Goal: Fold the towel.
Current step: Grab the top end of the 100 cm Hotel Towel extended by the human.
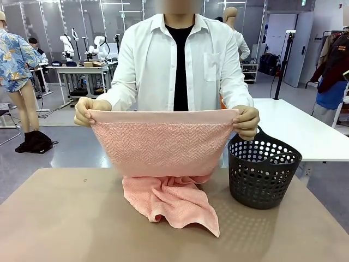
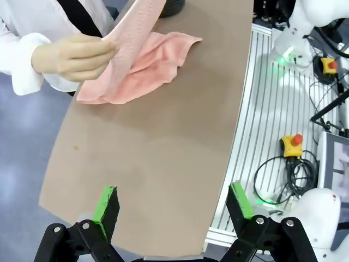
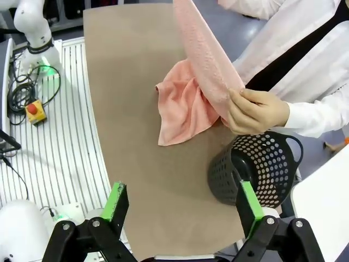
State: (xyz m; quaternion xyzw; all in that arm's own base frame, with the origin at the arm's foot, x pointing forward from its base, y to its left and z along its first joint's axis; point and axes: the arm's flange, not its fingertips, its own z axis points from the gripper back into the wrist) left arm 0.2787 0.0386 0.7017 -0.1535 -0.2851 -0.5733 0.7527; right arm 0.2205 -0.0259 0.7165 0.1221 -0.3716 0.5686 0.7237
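Your left gripper (image 2: 172, 190) and right gripper (image 3: 182, 186) both hang empty, jaws wide apart, above the brown table (image 1: 65, 218). Beyond them a person's hands (image 1: 87, 112) hold the large salmon-pink terry towel (image 1: 161, 144) up by its top corners, its lower end bunched on the table beside a black perforated plastic basket (image 1: 262, 174).

Inspected: the left hand (image 2: 172, 195) has two black fingers built of jointed link bars, each tipped with a bright green pad (image 2: 107, 203). Round silver pivot pins (image 2: 85, 225) sit at the joints. The right hand (image 3: 182, 194) is of the same build, with black links, green pads (image 3: 249, 201) and silver pins at each knuckle. An arm casing (image 2: 323, 214) in the left wrist view is smooth, rounded and white, with a green light at its foot. A white arm segment (image 3: 31, 19) in the right wrist view has rounded joints and a green glow at its base.
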